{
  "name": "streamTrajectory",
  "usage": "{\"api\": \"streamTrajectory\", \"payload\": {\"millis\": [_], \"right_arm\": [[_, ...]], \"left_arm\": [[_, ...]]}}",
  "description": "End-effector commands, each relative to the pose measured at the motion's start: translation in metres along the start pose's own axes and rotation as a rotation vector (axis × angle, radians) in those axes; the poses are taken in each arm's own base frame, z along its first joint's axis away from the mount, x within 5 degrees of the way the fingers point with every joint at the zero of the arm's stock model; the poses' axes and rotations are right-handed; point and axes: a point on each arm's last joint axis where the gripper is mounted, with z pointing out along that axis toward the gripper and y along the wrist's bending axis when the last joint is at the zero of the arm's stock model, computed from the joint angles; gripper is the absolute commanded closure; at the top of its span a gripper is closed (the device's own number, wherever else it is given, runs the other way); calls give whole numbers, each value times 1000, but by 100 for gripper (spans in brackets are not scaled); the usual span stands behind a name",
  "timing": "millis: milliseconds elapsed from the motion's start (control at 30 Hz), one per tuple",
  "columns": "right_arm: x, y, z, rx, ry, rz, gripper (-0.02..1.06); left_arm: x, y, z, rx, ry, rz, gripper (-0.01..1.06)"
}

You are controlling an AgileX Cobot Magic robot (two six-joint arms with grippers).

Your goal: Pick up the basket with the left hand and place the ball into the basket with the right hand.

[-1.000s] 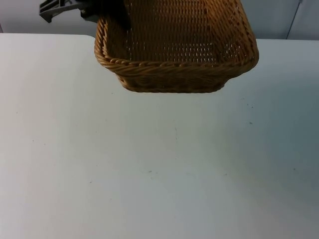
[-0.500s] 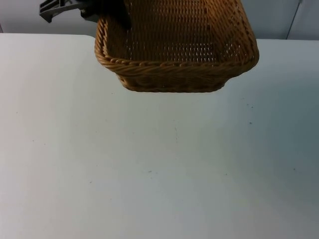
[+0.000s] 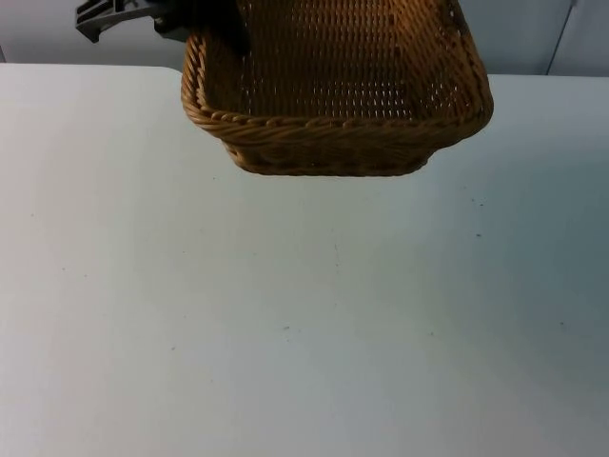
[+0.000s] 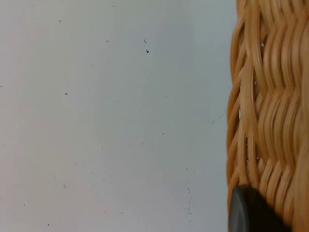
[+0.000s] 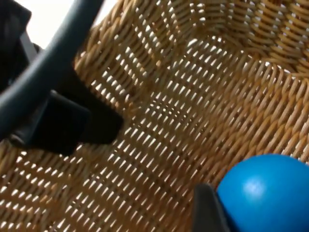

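A: Where is the woven tan wicker basket?

B: Raised above the white table top, near its far edge by the grey partition wall. The left gripper is clamped on the basket's rim, one black fingertip pressed against the outer weave.

A: And the smooth blue ball?

B: Above the basket, over its woven floor, a black fingertip of the right gripper touching it. Whether that gripper grips the ball or has opened, I cannot tell.
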Motion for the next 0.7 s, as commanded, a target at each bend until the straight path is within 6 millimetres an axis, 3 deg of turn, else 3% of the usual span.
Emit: {"api": "streamTrajectory", "payload": {"millis": [0, 300, 667], "right_arm": [[-1, 2, 7, -20, -12, 5, 104], [4, 4, 25, -45, 5, 15, 104], [6, 3, 31, -47, 9, -24, 104]], "left_arm": [[-5, -6, -6, 31, -43, -10, 105], [-5, -6, -6, 31, -43, -10, 105], [-5, -6, -6, 32, -45, -10, 105]]}}
